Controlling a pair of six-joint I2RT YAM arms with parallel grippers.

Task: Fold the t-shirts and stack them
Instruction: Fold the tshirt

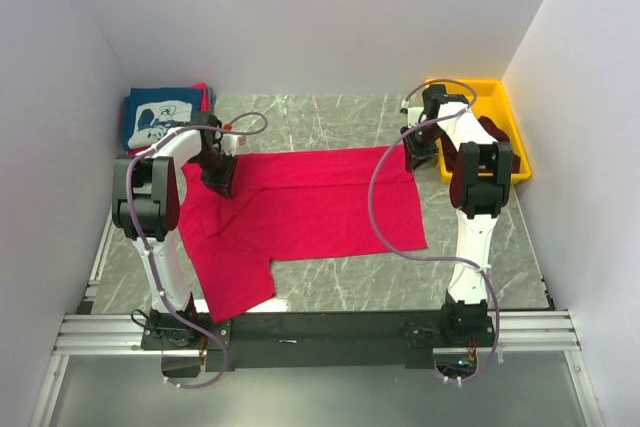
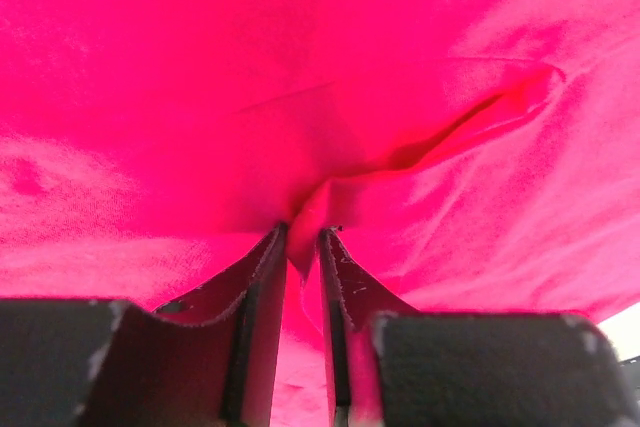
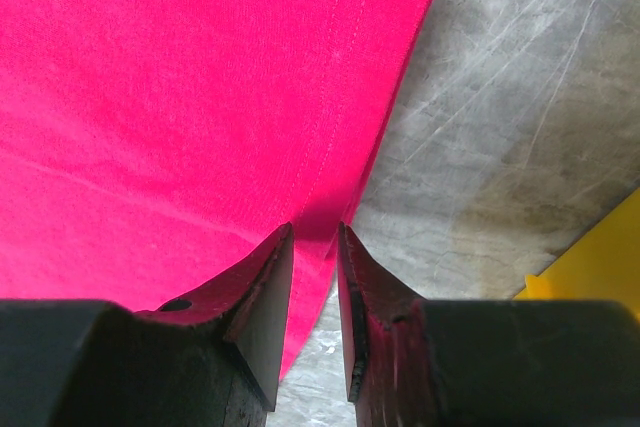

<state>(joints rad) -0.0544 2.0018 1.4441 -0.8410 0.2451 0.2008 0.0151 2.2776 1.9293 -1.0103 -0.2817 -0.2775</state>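
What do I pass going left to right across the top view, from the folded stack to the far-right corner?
navy shirt → left gripper → red shirt → right gripper → bin

Spread across the middle of the grey marble-patterned tabletop (image 1: 330, 117): a bright red cloth t-shirt (image 1: 300, 212). Behind its left end, in the far corner, a folded navy blue printed t-shirt (image 1: 158, 119). At far right, a yellow plastic bin (image 1: 497, 105). Left gripper (image 1: 220, 187) on the spread shirt's left part, right gripper (image 1: 412, 159) at its far right corner.
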